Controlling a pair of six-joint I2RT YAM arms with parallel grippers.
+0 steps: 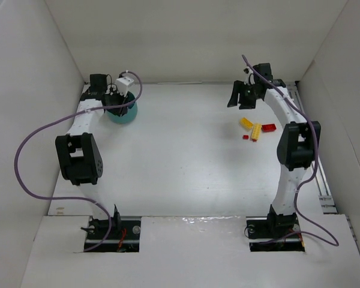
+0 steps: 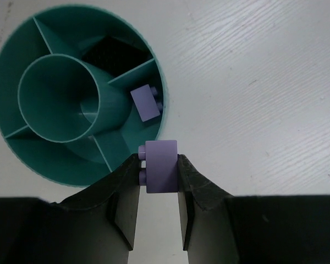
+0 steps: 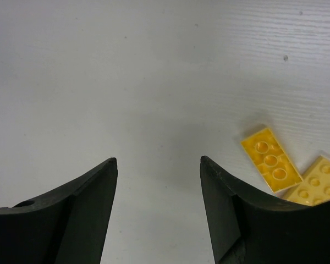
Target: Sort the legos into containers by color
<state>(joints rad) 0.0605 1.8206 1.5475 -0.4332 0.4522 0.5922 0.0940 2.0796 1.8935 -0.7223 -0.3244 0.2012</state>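
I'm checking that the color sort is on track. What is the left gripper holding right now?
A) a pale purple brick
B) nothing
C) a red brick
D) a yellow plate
A: the left wrist view shows the left gripper clamped on a pale purple brick at the edge of the teal bowl, where a second purple brick lies in one compartment.

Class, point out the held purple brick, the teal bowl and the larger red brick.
held purple brick (image 2: 161,168), left wrist view, front face
teal bowl (image 2: 49,165), left wrist view, near wall
larger red brick (image 1: 269,127), top view, middle
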